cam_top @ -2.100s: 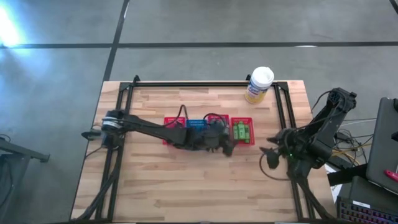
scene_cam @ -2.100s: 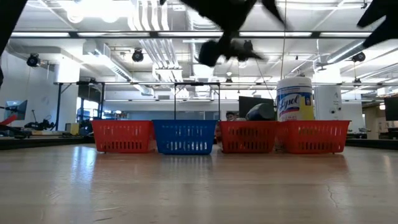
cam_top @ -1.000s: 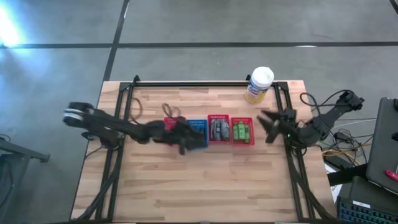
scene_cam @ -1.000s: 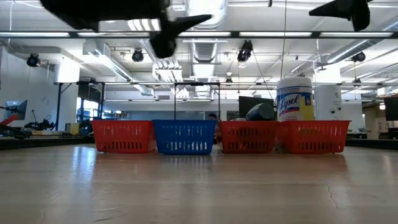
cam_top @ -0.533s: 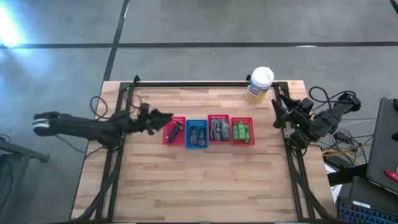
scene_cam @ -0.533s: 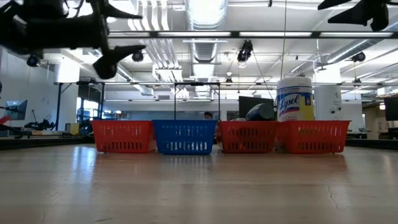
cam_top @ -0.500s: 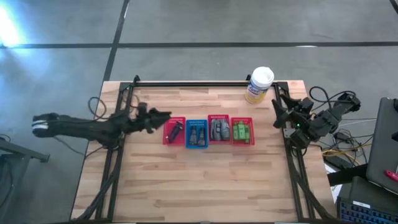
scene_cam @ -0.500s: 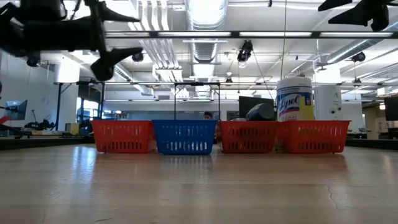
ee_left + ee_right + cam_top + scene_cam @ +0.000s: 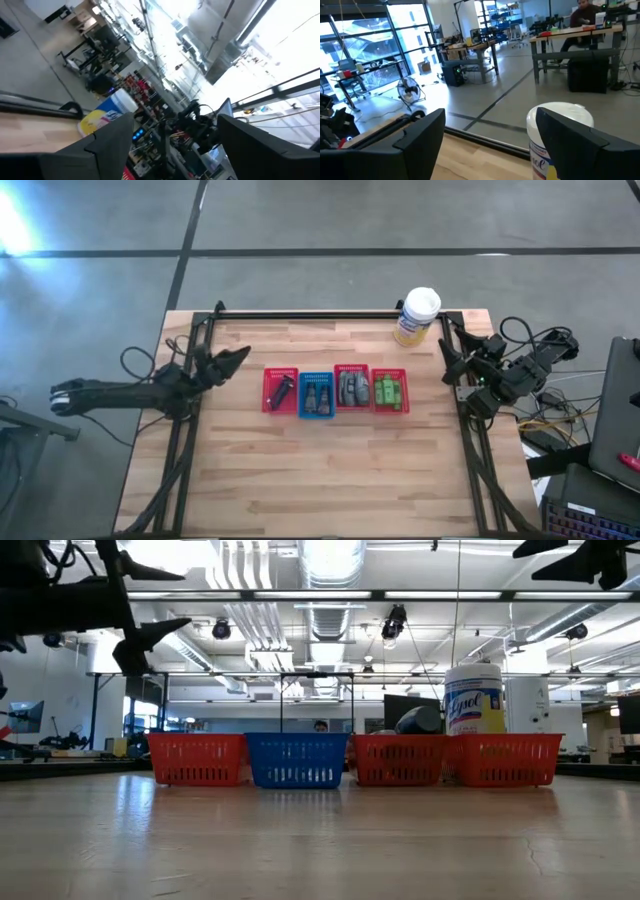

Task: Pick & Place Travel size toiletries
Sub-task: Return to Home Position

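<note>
Left claw (image 9: 226, 361): hangs in the air above the left side of the table (image 9: 300, 480), by the frame rail, clear of the basket row. Fingers spread wide, nothing between them. My left wrist view shows the same wide gap, pointing across toward the canister (image 9: 107, 112).

Right claw (image 9: 448, 360): hangs over the rail on the right side of the table, apart from the nearest basket. Fingers spread, empty. In its wrist view the canister stands just ahead, partly hidden behind the right-hand finger.

In the low view both claws sit high, well above the baskets.

Toiletries, all inside the four baskets lined up side by side at mid-table:
- first red basket (image 9: 281, 390), leftmost: thin dark razors (image 9: 284, 389), lying slantwise. I cannot count them.
- blue basket (image 9: 316, 394), next: small dark bottles (image 9: 316, 397).
- middle red basket (image 9: 351, 387): grey bottles (image 9: 350, 388), packed close together.
- last red basket (image 9: 390, 390), rightmost: green bottles (image 9: 389, 391), lying side by side.

No toiletry lies loose on the wood. The white-and-yellow canister stands upright at the far right corner of the table, behind the last red basket and apart from it.
</note>
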Motion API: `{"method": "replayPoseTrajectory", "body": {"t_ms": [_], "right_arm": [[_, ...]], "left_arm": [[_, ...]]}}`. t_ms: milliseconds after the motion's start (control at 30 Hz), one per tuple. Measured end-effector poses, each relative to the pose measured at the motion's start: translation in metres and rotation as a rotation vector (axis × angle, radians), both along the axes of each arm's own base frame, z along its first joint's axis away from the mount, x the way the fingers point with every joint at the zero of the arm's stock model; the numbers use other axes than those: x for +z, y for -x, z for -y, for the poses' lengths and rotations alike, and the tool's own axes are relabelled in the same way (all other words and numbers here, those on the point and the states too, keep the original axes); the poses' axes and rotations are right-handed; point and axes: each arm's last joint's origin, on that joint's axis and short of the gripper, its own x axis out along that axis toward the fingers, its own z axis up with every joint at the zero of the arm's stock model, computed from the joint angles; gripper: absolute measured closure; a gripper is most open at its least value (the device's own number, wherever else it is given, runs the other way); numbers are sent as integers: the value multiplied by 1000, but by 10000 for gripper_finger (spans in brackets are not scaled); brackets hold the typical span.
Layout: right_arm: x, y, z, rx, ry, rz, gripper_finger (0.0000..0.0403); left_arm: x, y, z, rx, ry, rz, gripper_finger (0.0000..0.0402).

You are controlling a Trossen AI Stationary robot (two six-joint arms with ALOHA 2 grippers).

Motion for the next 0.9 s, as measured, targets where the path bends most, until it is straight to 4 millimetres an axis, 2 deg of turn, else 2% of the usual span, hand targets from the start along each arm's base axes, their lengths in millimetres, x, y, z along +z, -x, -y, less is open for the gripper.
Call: {"method": "replayPoseTrajectory", "body": {"t_ms": [333, 567, 900], "right_arm": [[0, 0, 0, 1, -3, 3, 63], [0, 0, 0, 1, -3, 3, 44], [0, 0, 0, 1, -2, 3, 59]], "left_arm": [[-9, 0, 0, -5, 14, -99, 110], [-7, 7, 2, -13, 11, -86, 110], [3, 23, 5, -31, -45, 11, 110]]}}
